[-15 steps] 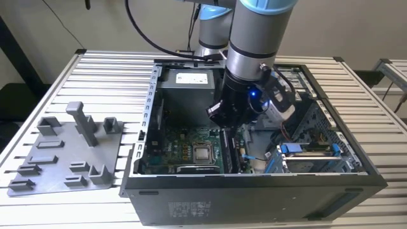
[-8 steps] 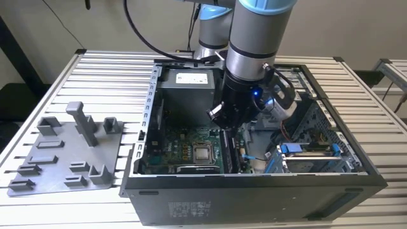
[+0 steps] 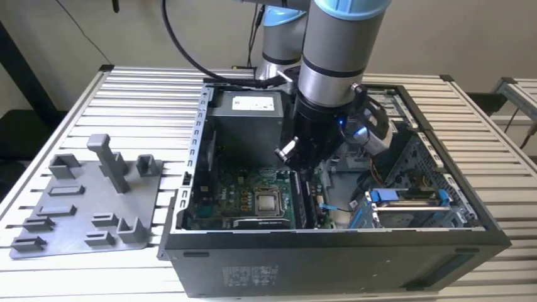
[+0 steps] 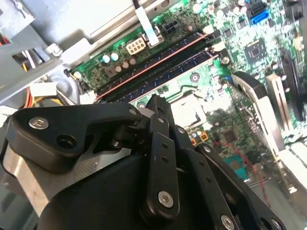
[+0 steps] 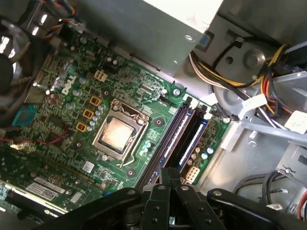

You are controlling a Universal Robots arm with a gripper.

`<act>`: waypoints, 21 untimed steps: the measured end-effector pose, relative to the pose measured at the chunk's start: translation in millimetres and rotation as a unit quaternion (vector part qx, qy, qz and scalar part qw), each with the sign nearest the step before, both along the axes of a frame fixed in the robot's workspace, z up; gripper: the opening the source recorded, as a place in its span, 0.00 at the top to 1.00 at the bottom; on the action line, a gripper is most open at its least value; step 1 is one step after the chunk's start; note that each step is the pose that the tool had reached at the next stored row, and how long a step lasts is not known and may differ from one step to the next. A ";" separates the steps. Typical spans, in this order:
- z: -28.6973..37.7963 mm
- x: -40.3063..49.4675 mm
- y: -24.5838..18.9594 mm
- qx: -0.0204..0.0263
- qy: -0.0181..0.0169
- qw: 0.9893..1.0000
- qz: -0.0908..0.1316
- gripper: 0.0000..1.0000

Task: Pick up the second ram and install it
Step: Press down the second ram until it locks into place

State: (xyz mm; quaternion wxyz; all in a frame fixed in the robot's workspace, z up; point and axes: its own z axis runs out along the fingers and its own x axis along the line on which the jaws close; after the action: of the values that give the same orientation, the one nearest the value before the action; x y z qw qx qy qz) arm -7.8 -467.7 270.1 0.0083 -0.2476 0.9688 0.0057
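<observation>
In the exterior view my hand [image 3: 295,165] hangs inside the open computer case [image 3: 336,251] on the worktop [image 3: 126,94], fingers together and empty, just above the memory stick [image 3: 304,200] seated in its motherboard slot.
</observation>
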 end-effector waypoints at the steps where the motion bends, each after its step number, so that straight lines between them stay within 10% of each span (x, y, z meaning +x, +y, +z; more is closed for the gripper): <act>1: -0.1 0.0 0.0 0.000 0.000 1.000 0.009 0.89; 11: -1.1 0.0 0.0 0.000 0.000 0.995 0.100 0.89; 21: -2.3 0.0 0.0 0.000 0.000 0.982 0.190 0.89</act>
State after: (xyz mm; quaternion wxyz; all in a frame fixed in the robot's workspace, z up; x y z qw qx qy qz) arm -7.8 -467.7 267.7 0.0070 -0.4268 0.9043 0.0072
